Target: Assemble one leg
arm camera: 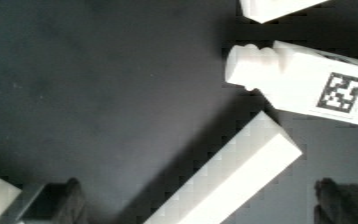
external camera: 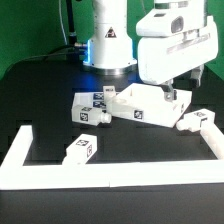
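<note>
Lying on the bench (external camera: pixel 40 100), left to right in the exterior view, are one spare leg (external camera: pixel 82 148), a tagged clump (external camera: pixel 92 107) I cannot separate, one panel (external camera: pixel 135 105), and the leg (external camera: pixel 197 120) just beside it. The hand (external camera: pixel 170 95) is hovering in front of the panel. Both views are showing its fingertips (arm camera: pixel 51 203) spread wide, gripping nothing.

White leg (arm camera: pixel 297 80) — black-and-white tag (arm camera: pixel 345 93)

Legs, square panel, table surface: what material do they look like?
Leg: matte white, evenly coloured, hard edges; probably rigid plastic, with a flat printed tag on its face.
Square panel: same matte white look, likely the same plastic.
Table: dull black with no glare; cloth or mat, can't tell which.
</note>
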Robot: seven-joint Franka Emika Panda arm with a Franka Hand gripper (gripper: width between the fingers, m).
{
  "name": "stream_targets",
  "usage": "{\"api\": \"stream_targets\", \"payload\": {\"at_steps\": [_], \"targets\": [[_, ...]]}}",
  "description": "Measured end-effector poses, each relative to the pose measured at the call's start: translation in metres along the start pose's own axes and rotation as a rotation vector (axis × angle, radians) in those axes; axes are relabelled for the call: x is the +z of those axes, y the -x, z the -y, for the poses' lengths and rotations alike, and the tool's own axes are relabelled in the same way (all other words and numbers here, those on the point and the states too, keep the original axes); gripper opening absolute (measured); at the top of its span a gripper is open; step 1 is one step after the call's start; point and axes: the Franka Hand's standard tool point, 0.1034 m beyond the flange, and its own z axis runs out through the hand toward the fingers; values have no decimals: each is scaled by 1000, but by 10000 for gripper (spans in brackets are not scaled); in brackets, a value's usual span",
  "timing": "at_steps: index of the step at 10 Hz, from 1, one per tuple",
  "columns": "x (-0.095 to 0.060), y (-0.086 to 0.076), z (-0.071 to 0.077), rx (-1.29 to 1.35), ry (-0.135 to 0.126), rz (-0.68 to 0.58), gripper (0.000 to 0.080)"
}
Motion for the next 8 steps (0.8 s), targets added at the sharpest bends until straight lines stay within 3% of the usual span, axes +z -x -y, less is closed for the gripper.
{"api": "stream_targets", "payload": {"at_steps": [2, 4, 5, 6, 8], "targets": [[-1, -2, 10, 246, -5, 8, 650], [-2, -14, 14, 403, -13, 8, 650], [-3, -16, 10, 409, -10, -12, 650], [-4, -15, 7, 376, 12, -47, 650], [-3, -14, 8, 379, 9, -42, 650]]}}
